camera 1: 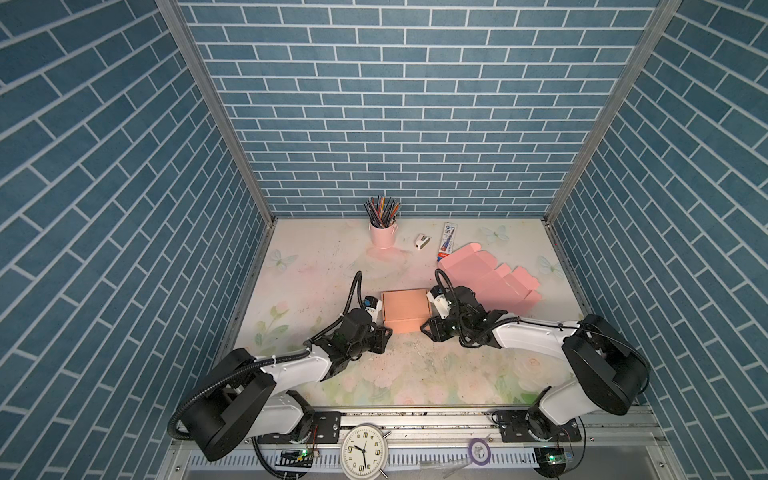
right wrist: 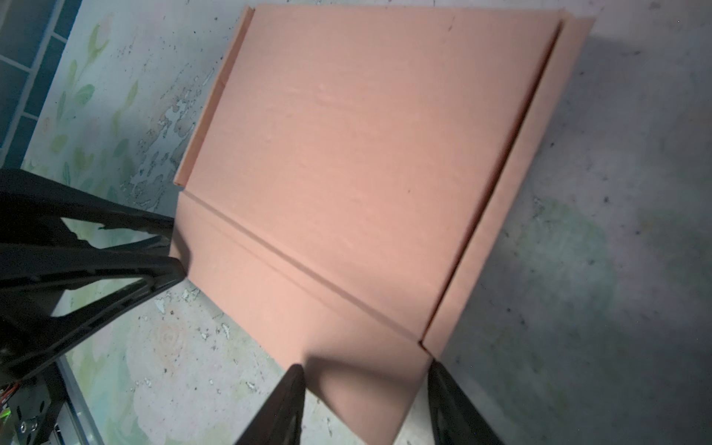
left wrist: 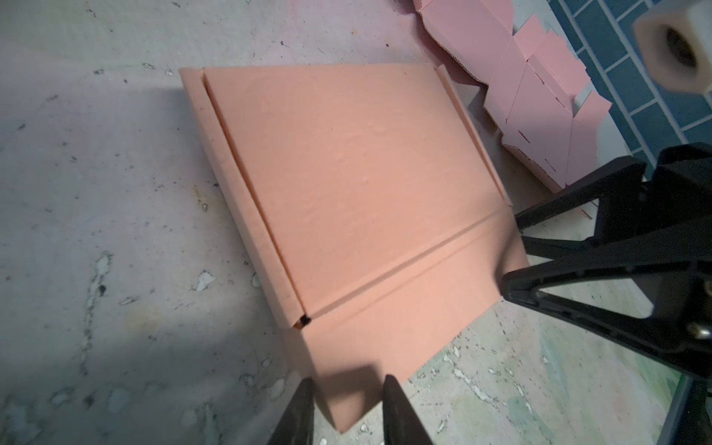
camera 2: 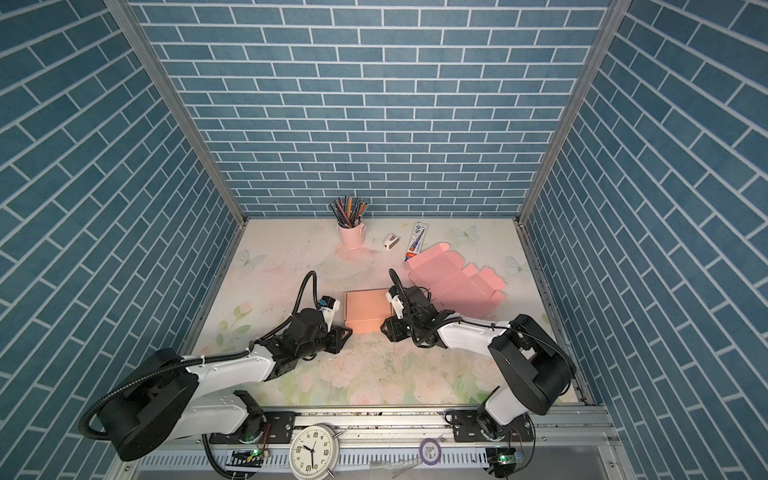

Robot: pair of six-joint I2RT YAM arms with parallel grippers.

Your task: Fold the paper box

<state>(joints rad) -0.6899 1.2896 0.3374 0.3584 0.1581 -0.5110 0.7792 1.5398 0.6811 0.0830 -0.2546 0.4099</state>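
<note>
Both top views are bright and evenly lit from overhead. I see no glare, and only faint, soft shadows on the table [camera 1: 324, 266]. Wide-angle distortion is strong: the side walls [camera 1: 104, 166] at 9 and 3 o'clock splay outward, and the frame posts [camera 1: 216, 112] lean. Focus holds across the table.

The wrist views are dimmer and warmer. My left pincer [left wrist: 346, 389] and right pincer [right wrist: 366, 381] sit close to the lens and are blurred. Each throws a dark, soft-edged shadow on the near flap of the paper box [left wrist: 346, 173]. Broad shadow darkens the table at the box's 9 o'clock and 3 o'clock sides. A white part [left wrist: 674, 46] near the lens is fully out of focus.
</note>
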